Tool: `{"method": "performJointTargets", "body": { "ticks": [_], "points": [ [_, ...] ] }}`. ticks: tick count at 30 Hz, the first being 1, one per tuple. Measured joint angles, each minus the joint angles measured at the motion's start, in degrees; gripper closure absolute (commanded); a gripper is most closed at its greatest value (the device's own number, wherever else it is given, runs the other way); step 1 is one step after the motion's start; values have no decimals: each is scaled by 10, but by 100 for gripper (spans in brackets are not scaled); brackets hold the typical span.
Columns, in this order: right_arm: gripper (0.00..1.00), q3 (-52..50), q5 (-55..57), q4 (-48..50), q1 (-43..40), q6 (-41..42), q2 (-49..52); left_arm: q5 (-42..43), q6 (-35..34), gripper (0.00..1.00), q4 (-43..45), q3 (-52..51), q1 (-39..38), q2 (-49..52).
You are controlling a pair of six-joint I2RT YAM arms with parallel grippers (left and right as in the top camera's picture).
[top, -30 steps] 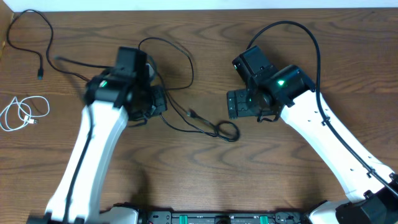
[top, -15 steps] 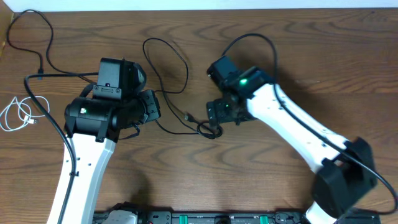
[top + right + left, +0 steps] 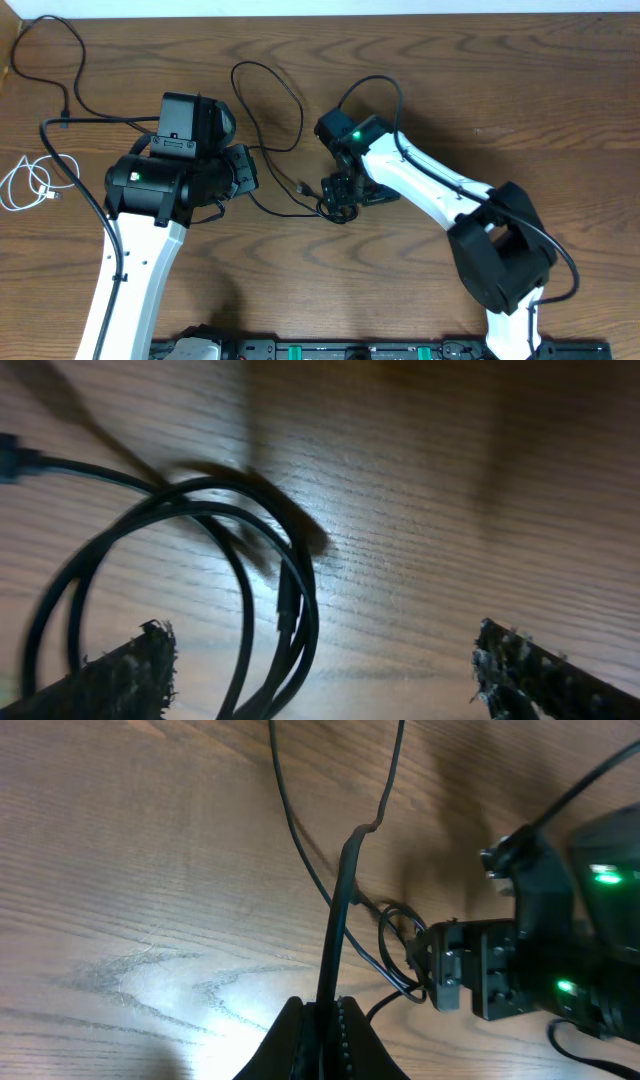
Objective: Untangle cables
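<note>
My left tool (image 3: 322,1008) is clenched on one black cable (image 3: 340,900) as an anchor, while my right tool (image 3: 325,660) hangs released over the tangled loop (image 3: 296,595), presumably to pick it.

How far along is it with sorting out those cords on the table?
Partly there. Done: the white cable and one black cable lie apart at the left. In hand: the left gripper pinches another black cable, and the right gripper hangs open over a small loop. Left: that loop and the strands crossing between the arms.
</note>
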Motion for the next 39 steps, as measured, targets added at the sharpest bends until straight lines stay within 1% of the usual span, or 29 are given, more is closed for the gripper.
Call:
{"method": "performJointTargets", "body": {
  "ticks": [2,5,7,8,9,10,11,13,14,18,24,27,32,36,39],
  "points": [
    [15,0,-2,-2,0,-1,13,0,0,92,0,0,0,0],
    [30,0,-5,-9,0,-2,27,0,0,92,0,0,0,0],
    [44,0,-3,-18,-1,-2,31,-1,0,92,0,0,0,0],
    [50,0,0,-21,-1,-2,32,-3,0,92,0,0,0,0],
    [59,-1,5,-26,-1,-1,32,-5,0,93,-1,0,0,0],
    [67,-1,11,-30,-2,-2,32,-7,0,93,-1,0,0,0],
    [77,-1,19,-36,-2,-1,32,-7,0,92,-2,0,0,0],
    [93,-1,41,-51,-6,3,32,-9,0,93,-2,0,0,0],
    [98,-2,54,-60,-9,8,32,-9,0,93,-4,0,0,0],
    [99,-1,90,-89,-32,23,32,-25,-17,92,-26,0,1,1],
    [99,13,128,-161,-80,27,33,-106,-59,92,-65,0,16,2],
    [99,51,139,-211,-105,29,33,-142,-83,92,-76,0,16,2],
    [99,132,169,-281,-131,31,33,-177,-98,93,-81,0,20,3],
    [99,187,204,-322,-138,36,22,-194,-103,93,-86,0,21,3],
    [99,213,228,-335,-140,41,0,-211,-104,93,-90,0,23,3]
  ]
}}
